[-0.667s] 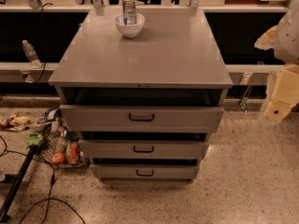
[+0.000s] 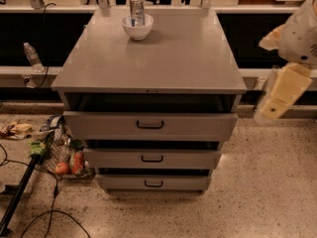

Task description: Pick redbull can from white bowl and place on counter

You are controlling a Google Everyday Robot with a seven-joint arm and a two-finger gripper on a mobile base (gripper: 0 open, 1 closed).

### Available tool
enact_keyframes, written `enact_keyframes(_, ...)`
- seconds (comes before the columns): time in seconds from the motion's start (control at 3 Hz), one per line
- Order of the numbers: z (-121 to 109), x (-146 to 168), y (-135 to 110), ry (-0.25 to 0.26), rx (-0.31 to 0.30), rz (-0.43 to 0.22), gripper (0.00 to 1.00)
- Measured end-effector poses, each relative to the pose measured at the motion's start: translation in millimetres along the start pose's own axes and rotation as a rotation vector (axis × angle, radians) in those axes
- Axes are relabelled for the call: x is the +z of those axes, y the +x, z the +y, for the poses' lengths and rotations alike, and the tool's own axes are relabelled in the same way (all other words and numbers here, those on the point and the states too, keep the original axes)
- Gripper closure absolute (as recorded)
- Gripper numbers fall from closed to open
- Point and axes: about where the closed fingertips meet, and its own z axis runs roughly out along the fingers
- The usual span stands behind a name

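- Camera view: the redbull can [image 2: 136, 10] stands upright inside the white bowl [image 2: 137, 29]. Its lower part is hidden by the bowl's wall.
- The bowl sits at the far edge of the counter [image 2: 163, 58], left of centre.
- The gripper [image 2: 277, 95] hangs at the right edge of the frame, off the counter's right side and well apart from the can. It holds nothing. Its shape is blurred, so I cannot tell whether it is apart or together.
- The arm [image 2: 302, 31] above it is cut off by the frame's edge.
- Three drawers [image 2: 150, 125] below the counter stand partly pulled out.
- A water bottle [image 2: 33, 56] stands on the pale ledge [image 2: 22, 74] at left.
- The wire basket [image 2: 64, 157] on the floor holds items that are hard to make out.
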Motion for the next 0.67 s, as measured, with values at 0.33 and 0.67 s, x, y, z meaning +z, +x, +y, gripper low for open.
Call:
enact_keyframes(0.33, -36.6, 45.0, -48.0, -0.019, 0.069, -0.239, 0.0)
enact_keyframes(0.67, -67.6, 97.6, -83.7, -0.026, 0.149, -0.416, 0.0)
